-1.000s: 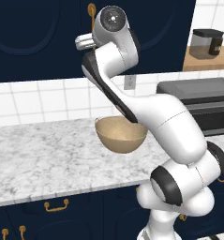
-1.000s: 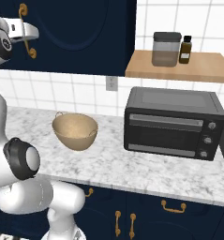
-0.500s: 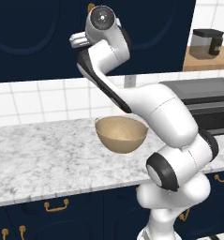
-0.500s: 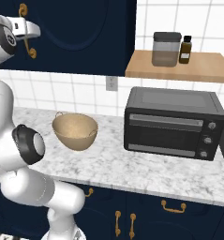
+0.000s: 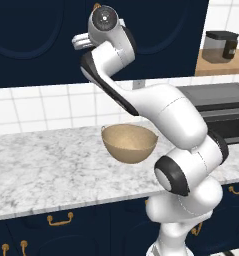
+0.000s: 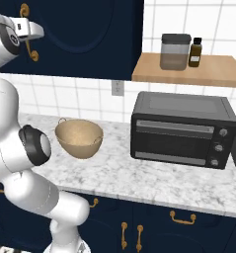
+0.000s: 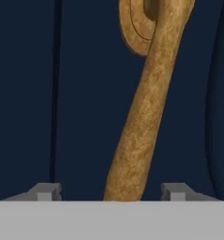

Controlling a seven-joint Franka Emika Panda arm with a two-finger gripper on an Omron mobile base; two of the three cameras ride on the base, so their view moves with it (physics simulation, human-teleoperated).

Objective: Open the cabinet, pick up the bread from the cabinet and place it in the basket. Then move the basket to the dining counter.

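Raised and swung left since a second ago, the gripper (image 7: 111,192) is set with jaws apart astride the brass handle (image 7: 144,117) of the shut cabinet (image 6: 90,34); bread unseen, basket (image 6: 79,138) waiting on the counter (image 6: 139,173), everything remains undone.

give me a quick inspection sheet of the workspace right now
surface: marble counter, basket and toaster oven on it
job's things: cabinet doors closed; basket upright, nothing seen inside; bread nothing seen
clutter: toaster oven shut; jar and bottle on wooden shelf
grippers: gripper at the brass handle, handle between the fingertips, no contact visible
cables: nothing seen
surroundings: white tile wall, outlet, low navy cabinets
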